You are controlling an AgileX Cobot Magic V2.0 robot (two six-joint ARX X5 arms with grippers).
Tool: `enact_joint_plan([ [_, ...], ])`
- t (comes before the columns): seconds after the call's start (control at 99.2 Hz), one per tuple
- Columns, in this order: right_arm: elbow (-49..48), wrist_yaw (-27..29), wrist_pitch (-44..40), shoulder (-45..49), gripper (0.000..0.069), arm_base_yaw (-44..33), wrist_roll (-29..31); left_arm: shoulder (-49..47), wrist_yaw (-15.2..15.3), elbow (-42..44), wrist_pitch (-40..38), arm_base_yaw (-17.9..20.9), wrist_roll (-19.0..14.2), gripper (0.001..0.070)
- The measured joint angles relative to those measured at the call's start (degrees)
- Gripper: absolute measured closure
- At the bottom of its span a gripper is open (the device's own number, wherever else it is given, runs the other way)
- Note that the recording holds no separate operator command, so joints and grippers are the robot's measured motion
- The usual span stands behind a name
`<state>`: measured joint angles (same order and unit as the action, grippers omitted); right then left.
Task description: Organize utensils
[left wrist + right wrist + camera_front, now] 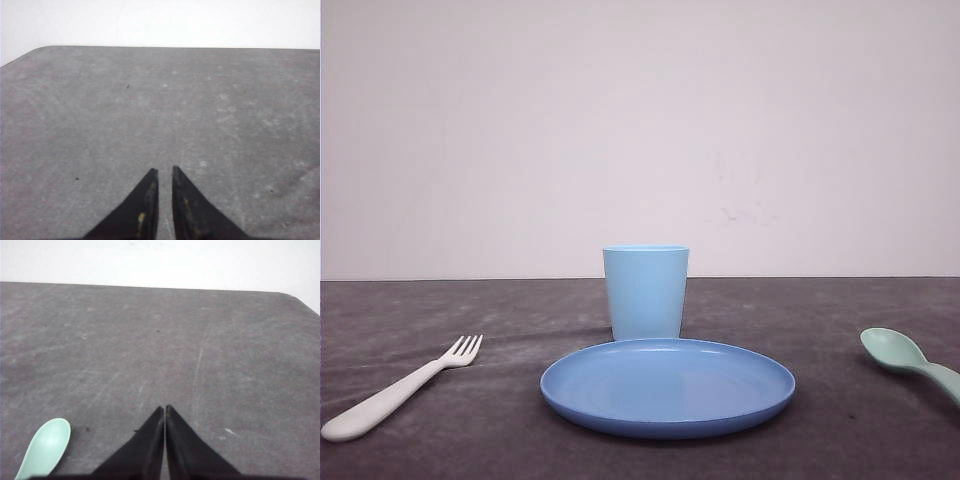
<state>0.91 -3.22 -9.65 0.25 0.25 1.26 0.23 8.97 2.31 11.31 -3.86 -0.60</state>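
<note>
So far nothing looks done, as I read it: both utensils lie out on the desk, well apart from each other, with the plate and the cup between them at the centre of the front frame.

I see the fork at lower left of the front frame. Its long axis runs on a diagonal, handle end toward the lower left corner, tines pointing up and right toward the plate. It sits flat, clear of the plate.

I find the spoon at the right edge of that frame, bowl toward the upper left, handle running down and right out of the picture. My right wrist camera has its bowl in the lower left corner, beside the right hand but apart from it.

That hand's fingers are pressed together with nothing between them. The left hand shows a narrow slit between its fingers, also empty, over bare desk.

Both pickups and placements are left, I judge.
</note>
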Motion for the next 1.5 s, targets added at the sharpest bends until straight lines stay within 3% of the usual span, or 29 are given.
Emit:
enact_joint_plan([
  [1.361,0.00,-0.04,0.00,0.00,0.0687,0.00,0.02,0.00,0.00,0.00,-0.02,0.00,-0.07,0.0685],
  [1.502,0.00,-1.73,-0.02,0.00,0.0687,0.00,2.25,0.00,0.00,0.00,-0.02,0.00,-4.11,0.0685],
])
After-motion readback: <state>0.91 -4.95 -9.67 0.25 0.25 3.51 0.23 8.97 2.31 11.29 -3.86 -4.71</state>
